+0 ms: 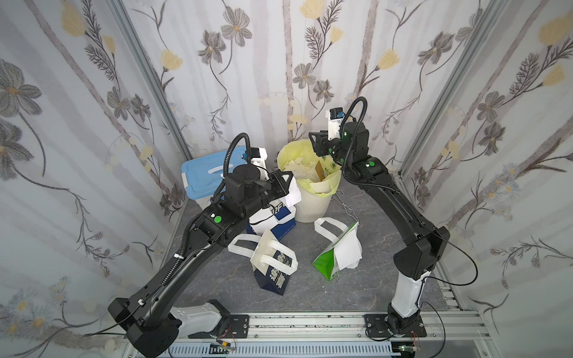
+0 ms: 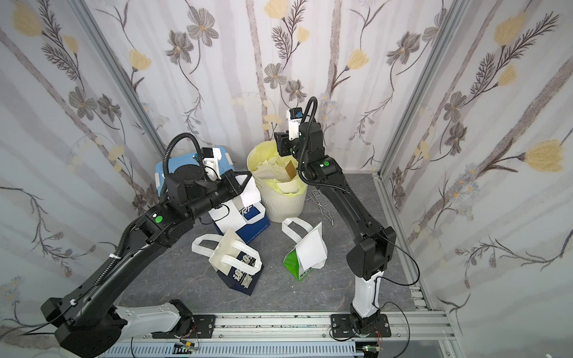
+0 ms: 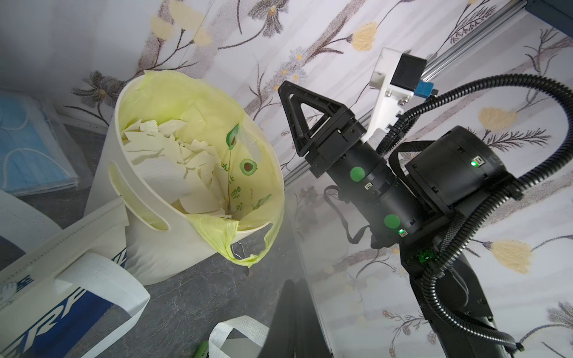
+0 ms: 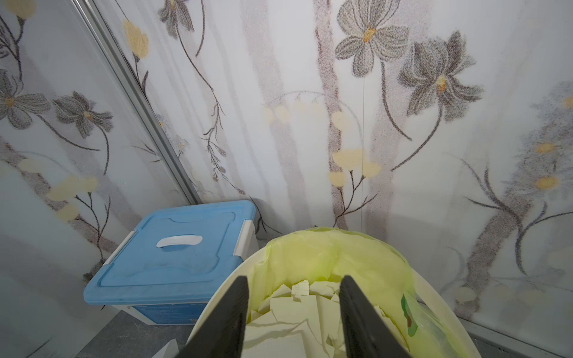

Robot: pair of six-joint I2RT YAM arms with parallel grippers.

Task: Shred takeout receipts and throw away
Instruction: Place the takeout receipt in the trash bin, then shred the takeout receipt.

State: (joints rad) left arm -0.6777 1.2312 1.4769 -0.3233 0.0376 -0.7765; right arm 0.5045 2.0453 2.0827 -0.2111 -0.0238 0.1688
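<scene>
**A:** White paper first. Where is it?

**B:** Most of it is torn scraps (image 4: 291, 313) piled in the cream waste bin (image 1: 310, 207), inside its yellow-green liner (image 3: 198, 111). One torn receipt piece (image 1: 293, 194) hangs from the left gripper (image 1: 288, 183). It is just beside the bin's rim and above a standing navy bag (image 1: 285, 221).

**A:** So that gripper is closed?

**B:** Yes, its jaws are together, pinching that piece. The right gripper (image 4: 294, 280) hovers over the bin's mouth with its jaws apart and nothing between them.

**A:** Any whole sheets?

**B:** A white sheet (image 1: 348, 248) lies on the green-and-white bag (image 1: 322, 266), which is on the dark grey table (image 1: 310, 294) near the bin. A second navy bag (image 1: 274, 280) stands upright with a cream upper part.

**A:** Anything else?

**B:** A blue-lidded box (image 4: 173, 257) sits against the back wall, beside the bin.
</scene>
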